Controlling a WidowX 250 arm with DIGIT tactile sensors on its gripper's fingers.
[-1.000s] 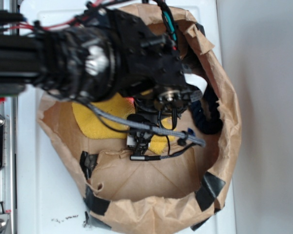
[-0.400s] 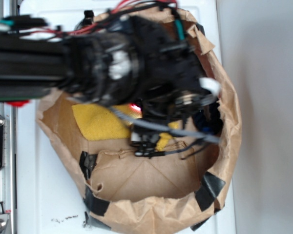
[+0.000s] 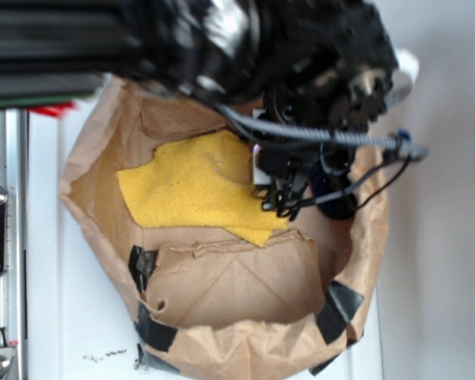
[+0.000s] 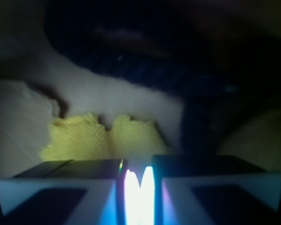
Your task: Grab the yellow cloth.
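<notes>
The yellow cloth lies inside a brown paper-lined hollow, its right edge lying flat. The black arm and wrist fill the top of the exterior view above it. In the wrist view the two fingers of the gripper stand almost together, with a bright glare in the narrow gap and the yellow cloth spreading out ahead. My gripper is not holding the cloth.
A dark navy rope lies at the hollow's right side, just beyond the gripper, and shows as a dark curve in the wrist view. Black tape patches hold the crumpled paper rim. A metal rail runs down the left.
The arm has swung up and to the right, uncovering most of the yellow cloth. The cloth has stayed where it was.
</notes>
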